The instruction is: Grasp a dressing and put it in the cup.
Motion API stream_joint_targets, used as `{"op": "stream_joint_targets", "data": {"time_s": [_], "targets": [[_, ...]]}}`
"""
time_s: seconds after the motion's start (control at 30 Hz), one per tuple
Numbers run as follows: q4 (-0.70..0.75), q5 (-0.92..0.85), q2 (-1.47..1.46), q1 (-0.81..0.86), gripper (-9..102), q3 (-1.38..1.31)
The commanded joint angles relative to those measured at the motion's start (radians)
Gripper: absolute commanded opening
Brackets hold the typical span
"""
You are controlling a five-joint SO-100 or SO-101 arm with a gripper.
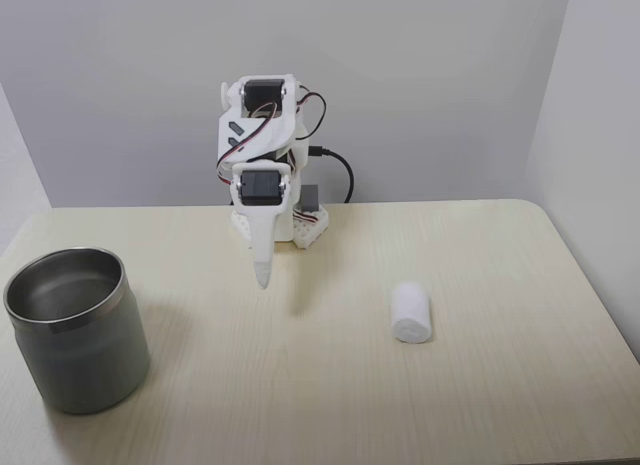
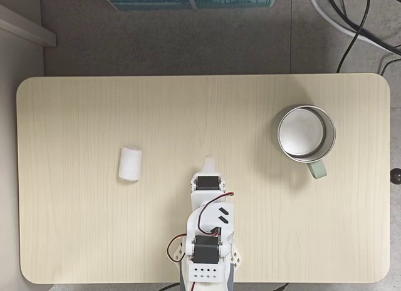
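Note:
The dressing (image 1: 410, 312) (image 2: 130, 163), a small white roll, lies on its side on the pale wooden table (image 1: 300, 385) (image 2: 81, 103). The steel cup (image 1: 80, 355) (image 2: 306, 133) stands upright and empty at the opposite end of the table; in a fixed view from above a pale green piece (image 2: 317, 170) sticks out from its side. My gripper (image 1: 262, 275) (image 2: 208, 161) hangs folded in front of the arm's base, pointing down above the table's middle. Its fingers are shut with nothing between them, well apart from both the roll and the cup.
The arm's base (image 1: 300, 225) (image 2: 207, 266) is fixed at the middle of one long table edge, with a black cable (image 1: 340, 170) behind it. Grey walls enclose the table; cables (image 2: 357, 28) lie on the floor beyond the far edge.

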Motion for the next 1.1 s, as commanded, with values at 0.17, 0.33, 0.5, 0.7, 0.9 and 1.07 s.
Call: {"op": "stream_joint_targets", "data": {"time_s": [0.17, 0.33, 0.5, 0.7, 0.9, 1.07], "targets": [[-0.008, 0.002, -0.002, 0.017, 0, 0.005], [-0.008, 0.009, -0.002, 0.018, 0, 0.005], [-0.008, 0.012, -0.002, 0.029, 0, 0.005], [0.002, -0.003, -0.002, 0.017, 0, 0.008], [0.015, -0.08, -0.002, -0.029, 0, 0.04], [0.094, -0.153, 0.0, -0.115, 0, 0.173]]}}
